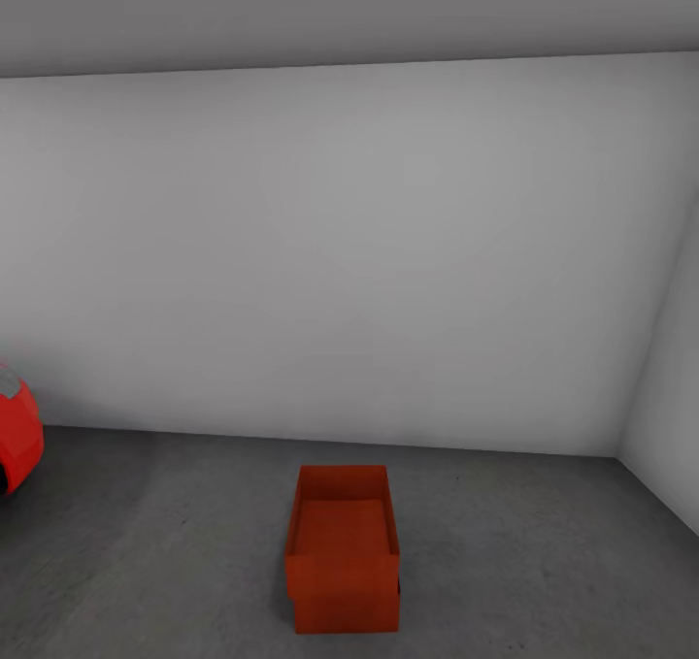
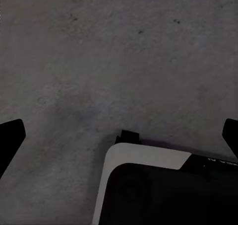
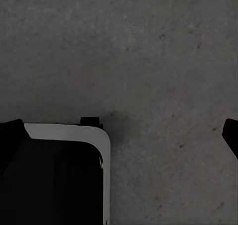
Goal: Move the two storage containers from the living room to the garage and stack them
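1. The two plain orange-red rectangular storage containers stand stacked in the garage: the upper open-topped container (image 1: 342, 528) sits on the lower container (image 1: 347, 609), which rests on the dark grey rough concrete floor (image 1: 175, 552).
2. The upper container sits slightly askew, overhanging the lower one a little toward the left; judged as seated and stable.
3. The left gripper (image 2: 119, 135) and right gripper (image 3: 121, 130) each show dark fingertips spread wide at the picture's edges, released and holding nothing, above bare concrete and the robot's white-edged base (image 2: 148, 155).
4. Judgement: the stacking appears complete; any withdrawal should avoid nudging the stack.
5. Clearances: the pale grey wall (image 1: 369, 251) lies behind, the glossy red car (image 1: 17, 436) is well apart at left, and open floor surrounds the stack.
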You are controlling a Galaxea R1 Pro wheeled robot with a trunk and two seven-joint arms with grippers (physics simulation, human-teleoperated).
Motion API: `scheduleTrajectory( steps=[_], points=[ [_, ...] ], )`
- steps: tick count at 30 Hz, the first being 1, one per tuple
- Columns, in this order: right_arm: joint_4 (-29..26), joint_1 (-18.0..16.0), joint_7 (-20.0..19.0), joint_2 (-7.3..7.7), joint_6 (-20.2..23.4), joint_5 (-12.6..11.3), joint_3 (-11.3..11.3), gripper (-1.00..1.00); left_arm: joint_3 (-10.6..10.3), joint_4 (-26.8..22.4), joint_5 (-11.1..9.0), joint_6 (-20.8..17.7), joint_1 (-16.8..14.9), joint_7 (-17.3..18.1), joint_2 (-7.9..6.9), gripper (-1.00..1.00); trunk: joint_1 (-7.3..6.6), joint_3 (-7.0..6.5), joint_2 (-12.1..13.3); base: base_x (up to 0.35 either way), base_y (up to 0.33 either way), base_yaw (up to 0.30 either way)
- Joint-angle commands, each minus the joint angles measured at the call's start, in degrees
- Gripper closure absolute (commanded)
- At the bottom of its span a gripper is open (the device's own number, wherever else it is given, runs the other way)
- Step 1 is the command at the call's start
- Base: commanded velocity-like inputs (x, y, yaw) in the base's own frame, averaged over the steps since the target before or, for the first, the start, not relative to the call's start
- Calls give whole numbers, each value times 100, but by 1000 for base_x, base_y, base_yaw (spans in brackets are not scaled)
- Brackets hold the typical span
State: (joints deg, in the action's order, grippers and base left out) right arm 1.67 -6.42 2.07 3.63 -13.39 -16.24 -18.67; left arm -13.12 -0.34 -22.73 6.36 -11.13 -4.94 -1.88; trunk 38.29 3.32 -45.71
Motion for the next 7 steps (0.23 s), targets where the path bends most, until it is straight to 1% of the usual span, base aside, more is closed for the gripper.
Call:
scheduleTrajectory(
  steps=[1,7],
  points=[
    [18,-8,4,-2,-32,-46,-49,-100,-46,0,-43,13,-4,-15,-2,-100,1,10,-7,0,0,0],
    [18,-8,4,-2,-32,-46,-49,-100,-52,2,-39,13,-4,-15,-2,-100,1,10,-7,0,0,0]
  ],
)
